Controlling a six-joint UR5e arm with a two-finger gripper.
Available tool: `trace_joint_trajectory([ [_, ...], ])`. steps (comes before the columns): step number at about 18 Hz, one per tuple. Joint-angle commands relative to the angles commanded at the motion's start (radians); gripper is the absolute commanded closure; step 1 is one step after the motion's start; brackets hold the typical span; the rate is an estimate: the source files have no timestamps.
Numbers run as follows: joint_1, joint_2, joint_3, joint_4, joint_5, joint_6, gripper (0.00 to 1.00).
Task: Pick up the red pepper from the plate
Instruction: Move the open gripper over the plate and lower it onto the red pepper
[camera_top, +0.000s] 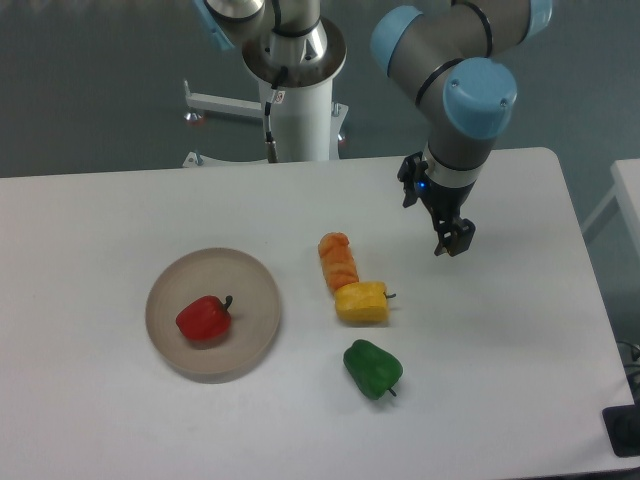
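Overhead-oblique view of the table (120, 200) at the start of the reach. We see the red pepper (204, 318) lying on the beige plate (255, 290) at the near left, a little left of the dish's centre, its dark stem pointing right and up. Nothing touches it. The gripper (452, 238) hangs above the table at the far right, well apart from the plate, its fingers pointing down; from this angle we cannot tell whether the jaws stand apart or together, and they carry nothing that we can see.

Between gripper and plate lie three distractors: an orange ridged piece (338, 260), a yellow pepper (361, 302) touching its near end, and a green pepper (373, 368) nearer still.

We judge that the approach step is in hand and no grasp has begun. The next move calls for travel leftward and nearer across the table, kept high enough to pass over the distractors, then a descent with jaws spread around the pepper's body. The glossy rounded skin may slip if the grip sits off-centre.
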Motion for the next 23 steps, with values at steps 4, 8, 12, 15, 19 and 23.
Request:
trace_joint_trajectory([
  [4, 0.000, 0.005, -0.002, -0.002, -0.002, 0.002, 0.00],
  [8, -0.005, 0.024, -0.017, -0.005, -0.104, -0.050, 0.00],
  [12, -0.093, 0.055, -0.041, 0.002, -0.186, -0.288, 0.00],
  [15, -0.188, 0.049, -0.041, 0.035, -0.186, -0.414, 0.00],
  [19, -0.323, -0.007, -0.046, 0.140, -0.186, -0.589, 0.00],
  [23, -0.431, -0.057, -0.046, 0.140, -0.184, -0.630, 0.00],
])
